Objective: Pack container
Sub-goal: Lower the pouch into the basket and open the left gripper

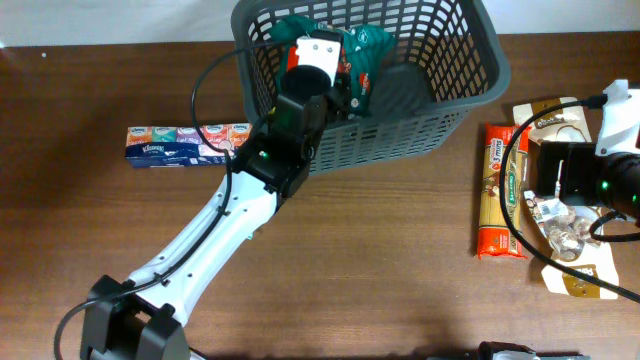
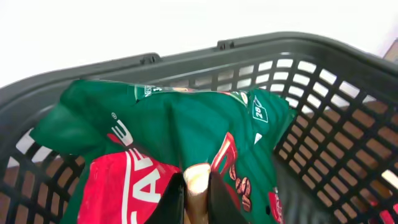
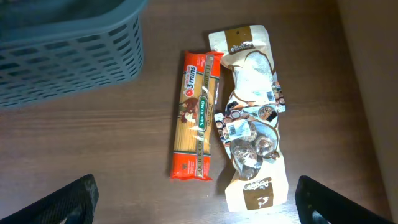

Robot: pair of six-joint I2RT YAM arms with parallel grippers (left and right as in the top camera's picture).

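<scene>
The container [image 1: 490, 62] is a dark grey slotted basket at the back of the table, and its far wall [image 2: 348, 81] fills the left wrist view. Inside it hangs a green and red coffee bag [image 1: 365, 45] [image 2: 180, 130]. My left gripper [image 1: 335, 88] [image 2: 196, 202] reaches over the basket's near rim and is shut on the bag's middle. My right gripper [image 1: 548, 172] [image 3: 198, 199] stands open above the table at the right, with nothing between its fingers [image 3: 78, 196].
An orange spaghetti packet [image 1: 502, 190] [image 3: 198, 115] lies right of the basket. Two cream pouches [image 3: 252, 81] [image 3: 255, 180] lie beside it under the right arm. A flat tissue pack [image 1: 185, 143] lies left of the basket.
</scene>
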